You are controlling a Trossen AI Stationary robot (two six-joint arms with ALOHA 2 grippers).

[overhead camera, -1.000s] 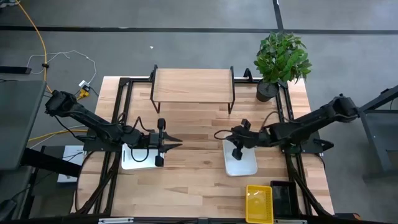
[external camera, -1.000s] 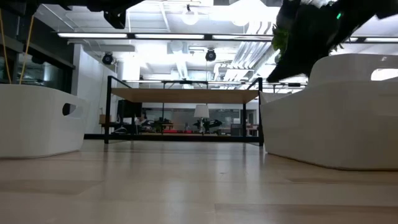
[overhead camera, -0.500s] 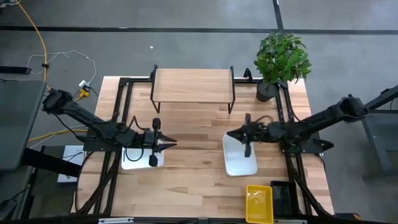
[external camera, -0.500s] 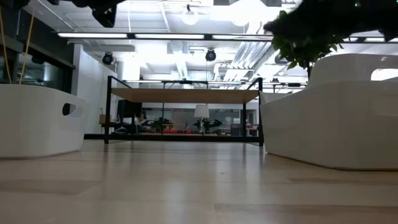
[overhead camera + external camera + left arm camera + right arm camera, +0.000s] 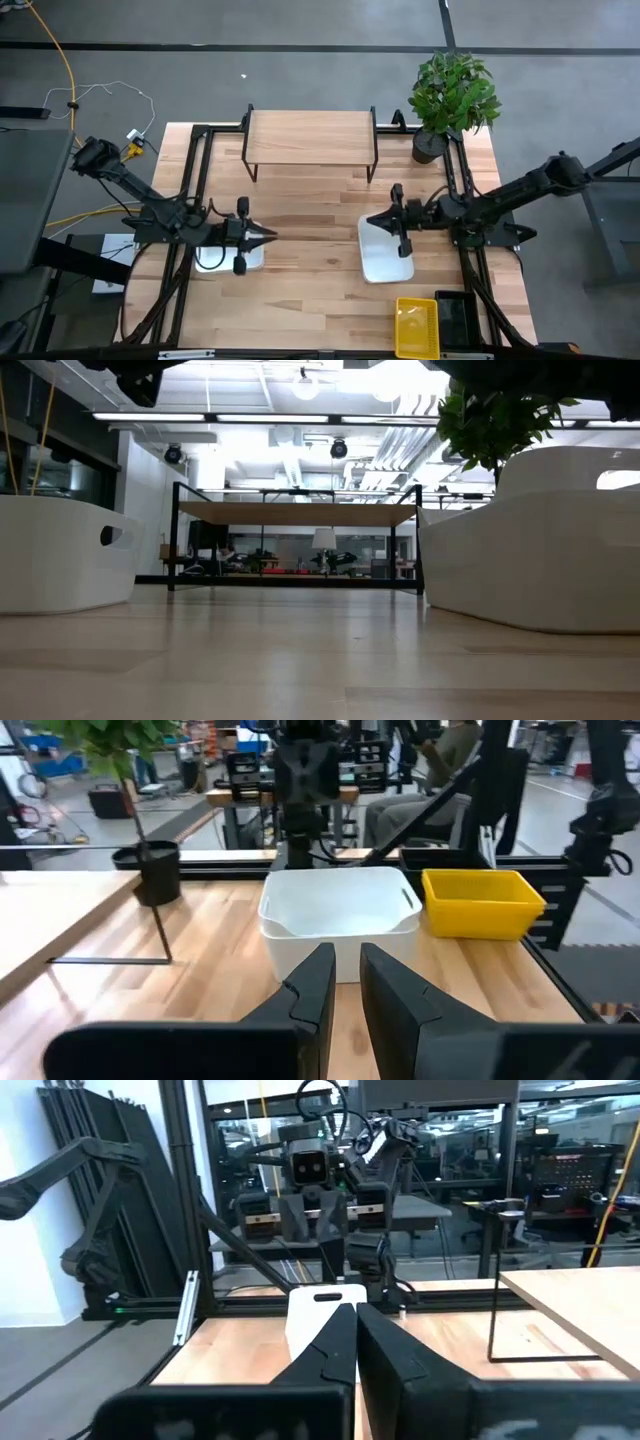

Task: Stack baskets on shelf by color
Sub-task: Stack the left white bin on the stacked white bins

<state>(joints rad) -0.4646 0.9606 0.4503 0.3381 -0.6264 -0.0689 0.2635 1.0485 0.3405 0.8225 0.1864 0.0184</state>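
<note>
Left tool (image 5: pixel 268 236) slightly apart over a white basket (image 5: pixel 222 257); right tool (image 5: pixel 372 222) together.

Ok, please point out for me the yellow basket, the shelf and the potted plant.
yellow basket (image 5: pixel 417 327): high view, middle of its mesh floor.
shelf (image 5: pixel 309 137): high view, centre of its bare wooden top.
potted plant (image 5: pixel 453 88): high view, middle of the green leaves.

Two thin black metal robot arms, each with black cables looped along it and two pointed black fingers (image 5: pixel 320 982) at its end.
</note>
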